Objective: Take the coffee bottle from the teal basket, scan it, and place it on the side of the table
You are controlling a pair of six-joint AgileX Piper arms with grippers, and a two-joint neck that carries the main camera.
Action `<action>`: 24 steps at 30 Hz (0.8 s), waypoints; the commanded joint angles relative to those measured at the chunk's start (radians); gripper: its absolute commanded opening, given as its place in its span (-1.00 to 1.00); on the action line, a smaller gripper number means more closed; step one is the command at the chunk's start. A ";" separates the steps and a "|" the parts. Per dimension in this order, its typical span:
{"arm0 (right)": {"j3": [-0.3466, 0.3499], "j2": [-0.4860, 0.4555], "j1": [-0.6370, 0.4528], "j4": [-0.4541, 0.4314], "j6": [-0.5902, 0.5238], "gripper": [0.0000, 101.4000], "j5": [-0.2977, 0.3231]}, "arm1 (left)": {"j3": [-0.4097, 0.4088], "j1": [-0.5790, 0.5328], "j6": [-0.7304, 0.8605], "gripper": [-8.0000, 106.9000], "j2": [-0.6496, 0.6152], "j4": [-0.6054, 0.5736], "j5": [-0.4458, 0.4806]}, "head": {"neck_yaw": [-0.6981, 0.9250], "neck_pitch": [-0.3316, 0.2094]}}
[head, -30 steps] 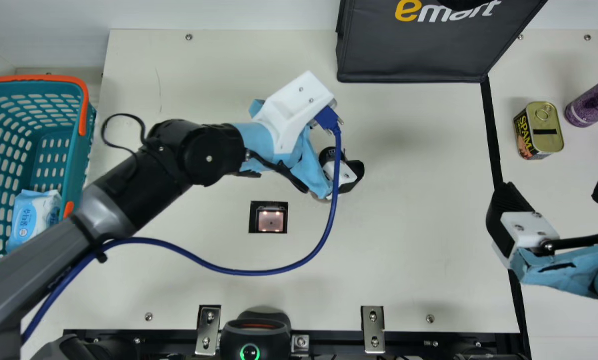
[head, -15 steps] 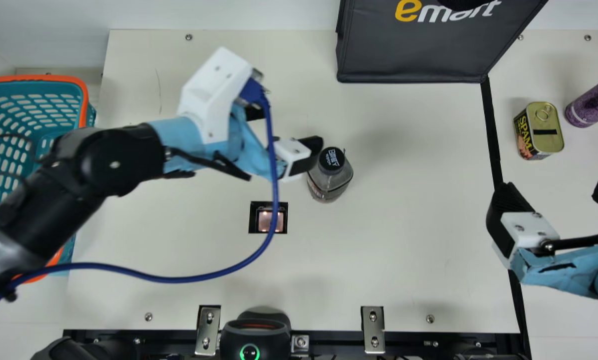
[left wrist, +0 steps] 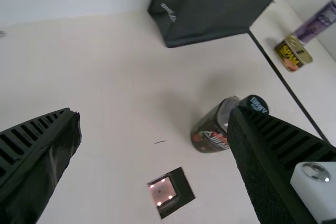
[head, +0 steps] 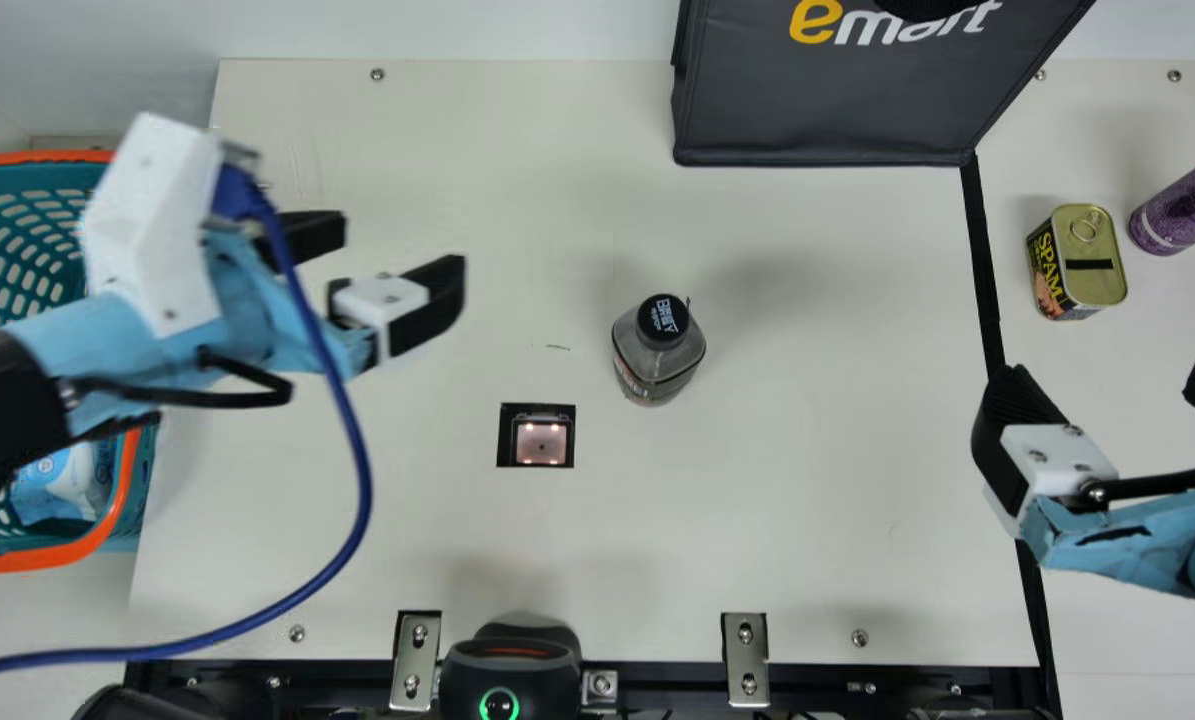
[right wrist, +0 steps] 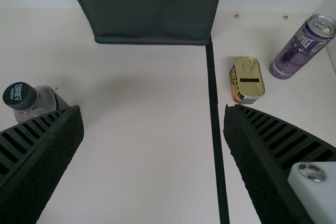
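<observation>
1. Table (head: 807,500), cream, under everything on the clock face laid over the main view
2. Bag (head: 827,115), black, at 1 o'clock
3. Basket (head: 82,553), teal with orange rim, at 9 o'clock
4. Left gripper (head: 399,250), at 10 o'clock, claw spread wide between basket and bottle
5. Right gripper (head: 1107,378), at 3 o'clock, claw spread wide too
6. Bottle (head: 657,365), upright on the table near the dial's centre, at 2 o'clock from the scanner (head: 540,442)
7. Purple can (head: 1187,200), between 2 and 3 o'clock
8. Tin (head: 1077,265), near the can, towards the dial's centre
9. Pack (head: 62,480), blue-and-white, inside the basket
</observation>
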 commanded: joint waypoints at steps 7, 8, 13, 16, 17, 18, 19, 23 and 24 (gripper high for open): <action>0.000 0.000 0.000 0.000 0.000 0.87 0.000 | -0.006 0.138 -0.052 0.71 -0.151 0.151 0.112 | 0.000 -0.029; 0.000 0.000 0.000 0.000 0.000 0.87 0.000 | -0.009 0.149 -0.059 0.71 -0.164 0.170 0.124 | 0.000 -0.029; 0.000 0.000 0.000 0.000 0.000 0.87 0.000 | -0.027 0.186 -0.096 0.71 -0.217 0.258 0.183 | 0.000 -0.029; 0.000 0.000 0.000 0.000 0.000 0.87 0.000 | -0.042 0.205 -0.129 0.71 -0.239 0.305 0.218 | 0.000 -0.029; 0.000 0.000 0.000 0.000 0.000 0.87 0.000 | -0.047 0.213 -0.141 0.71 -0.245 0.321 0.228 | 0.000 -0.029; 0.000 0.000 0.000 0.000 0.000 0.87 0.000 | -0.053 0.220 -0.156 0.71 -0.251 0.342 0.239 | 0.000 -0.029; 0.000 0.000 0.000 0.000 0.000 0.87 0.000 | -0.058 0.225 -0.168 0.71 -0.256 0.362 0.247 | 0.000 -0.029; 0.000 0.000 0.000 0.000 0.000 0.87 0.000 | -0.058 0.225 -0.168 0.71 -0.256 0.360 0.247 | 0.000 -0.029; 0.000 0.000 0.000 0.000 0.000 0.87 0.000 | -0.058 0.225 -0.168 0.71 -0.256 0.360 0.245 | 0.000 -0.029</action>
